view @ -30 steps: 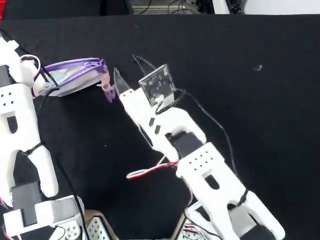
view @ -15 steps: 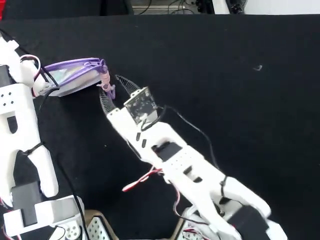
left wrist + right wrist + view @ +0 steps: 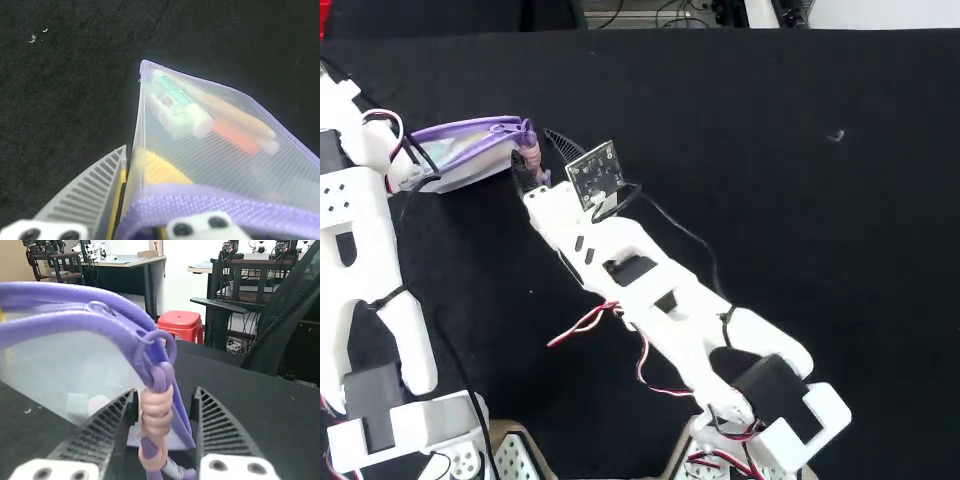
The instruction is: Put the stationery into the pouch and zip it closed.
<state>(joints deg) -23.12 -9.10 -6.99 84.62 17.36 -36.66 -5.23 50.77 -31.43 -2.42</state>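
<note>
While my right hand [image 3: 165, 392] sits with its fingers parted on either side of the zip pull [image 3: 156, 415], not yet clamped, my left hand [image 3: 405, 168] grips the pouch [image 3: 470, 150] by one end near the worktop's [image 3: 770, 150] left edge. The stationery [image 3: 190, 117] lies inside. I judge the loading done. The zip [image 3: 60, 315] looks open along its length, so closing remains.

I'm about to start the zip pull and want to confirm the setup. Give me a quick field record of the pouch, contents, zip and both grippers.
pouch: held at one end by left gripper
stationery: inside pouch
zip: open, pull cord at the other end
left gripper: shut on pouch
right gripper: open, fingers either side of pull cord
</note>
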